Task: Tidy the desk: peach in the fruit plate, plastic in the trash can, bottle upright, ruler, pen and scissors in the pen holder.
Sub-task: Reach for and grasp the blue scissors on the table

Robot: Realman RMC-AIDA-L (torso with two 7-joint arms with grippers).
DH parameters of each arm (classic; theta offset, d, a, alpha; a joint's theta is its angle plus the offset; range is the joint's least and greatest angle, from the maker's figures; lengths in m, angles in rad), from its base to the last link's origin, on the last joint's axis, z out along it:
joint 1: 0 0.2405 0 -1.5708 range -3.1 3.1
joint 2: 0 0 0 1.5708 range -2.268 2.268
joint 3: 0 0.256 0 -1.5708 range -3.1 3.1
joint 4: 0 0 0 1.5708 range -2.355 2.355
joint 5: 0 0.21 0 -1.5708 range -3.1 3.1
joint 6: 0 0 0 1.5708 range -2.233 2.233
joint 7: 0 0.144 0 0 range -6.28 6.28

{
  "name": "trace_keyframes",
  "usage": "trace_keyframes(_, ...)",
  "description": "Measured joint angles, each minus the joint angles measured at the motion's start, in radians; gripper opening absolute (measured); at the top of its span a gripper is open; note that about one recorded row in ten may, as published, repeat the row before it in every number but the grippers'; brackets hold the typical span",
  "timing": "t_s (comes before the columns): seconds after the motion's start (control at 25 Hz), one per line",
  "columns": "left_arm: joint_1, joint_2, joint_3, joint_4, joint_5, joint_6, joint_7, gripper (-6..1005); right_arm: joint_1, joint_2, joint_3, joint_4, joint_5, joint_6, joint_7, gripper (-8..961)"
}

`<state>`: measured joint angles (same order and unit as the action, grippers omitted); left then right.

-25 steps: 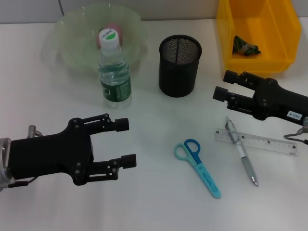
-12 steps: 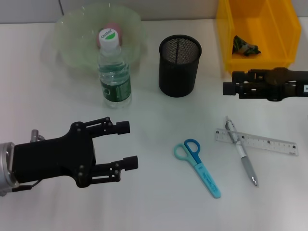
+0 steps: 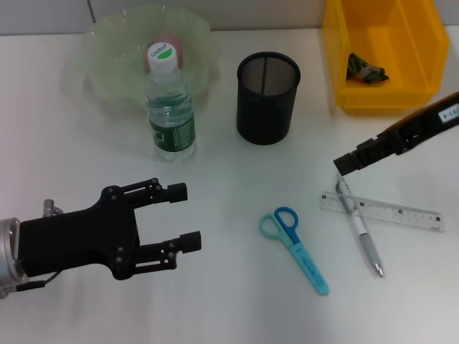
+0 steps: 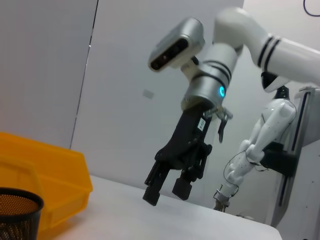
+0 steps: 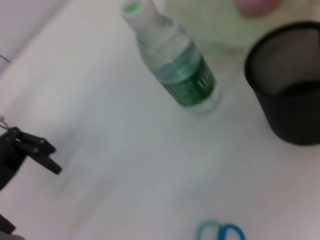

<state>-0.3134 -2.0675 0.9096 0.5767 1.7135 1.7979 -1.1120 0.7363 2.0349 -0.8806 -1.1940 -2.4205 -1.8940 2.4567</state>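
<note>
Right gripper [image 3: 346,163] comes in from the right edge, arm angled down and toward centre, tip hanging just above the top end of the pen [image 3: 358,226]. From the left wrist view [image 4: 167,188] its fingers point down at the desk with a visible gap between them, so spread and holding nothing. Left gripper [image 3: 183,216] sits low over the near left part of the desk [image 3: 229,315], forearm roughly level, fingers parted wide and empty (pointing toward the middle). The pen lies across the ruler [image 3: 381,211], touching it, on the right side. Scissors [image 3: 294,245] lie flat near the middle, blue and teal handles toward the pen holder [image 3: 267,97], well apart from both grippers. The pen holder stands upright between the bottle [image 3: 169,107] and the trash can [image 3: 384,50]. The bottle is upright, standing just in front of the fruit plate [image 3: 107,50]. The peach [image 3: 171,43] is in the plate, partly hidden behind the bottle cap. A crumpled piece of plastic [image 3: 364,69] lies inside the trash can.
</note>
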Motion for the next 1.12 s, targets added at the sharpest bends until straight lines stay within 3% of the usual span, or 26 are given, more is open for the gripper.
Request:
trace_keyframes(0.4,-0.008,0.001,0.000,-0.004,0.001,-0.009,0.000,757,0.164,-0.018,-0.093,0.040,-0.145,-0.092,0.177,763)
trace_keyframes(0.52,-0.009,0.001,0.000,-0.005,0.001,-0.022,0.000,757,0.186,-0.005,-0.153,0.045,-0.210,-0.093,0.216,762)
trace_keyframes(0.76,-0.008,0.001,0.000,-0.005,0.002,-0.046,0.000,757,0.219,0.040,-0.192,0.054,-0.308,-0.080,0.238,762)
trace_keyframes(1.12,-0.010,0.001,0.002,-0.006,0.002,-0.068,0.000,757,0.256,0.051,-0.299,0.161,-0.304,-0.008,0.298,762)
